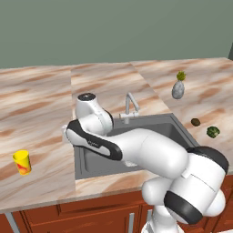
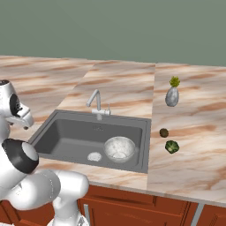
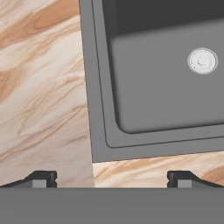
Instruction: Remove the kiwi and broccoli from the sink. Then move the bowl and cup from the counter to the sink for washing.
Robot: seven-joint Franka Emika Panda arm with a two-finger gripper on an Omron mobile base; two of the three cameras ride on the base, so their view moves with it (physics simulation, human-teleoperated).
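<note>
counter (image 1: 36, 113): I'm taking the sink as my landmark for everything. The marble runs all round it, left, right and behind.

sink (image 2: 66, 137): long axis runs left-right along the counter edge, tap (image 2: 96, 103) at the back rim, drain (image 3: 202, 60) on the floor of the basin. From where I sit, no fruit or veg left in it, so I'd call the first half done.

bowl (image 2: 119, 148): already down in the sink, right-hand end, just beside the drain, sitting upright with its mouth up. It's round, so no real long axis. That one's ticked off, I reckon.

cup (image 1: 22, 162): the last job, looks like. Standing upright on the counter well to the left of the sink, near the front edge, mouth up, long axis vertical, red mark facing my left base camera.

broccoli (image 2: 171, 146): out on the counter right of the sink, near the front. Lumpy, can't tell which way it points.

kiwi (image 2: 163, 132): just behind the broccoli, also right of the sink, close to its rim but apart. Too small for me to read its long axis.

gripper (image 3: 111, 177): over the sink's front-left corner, looking down at rim and marble. Fingers spread as wide as they go, nothing between them.
</note>
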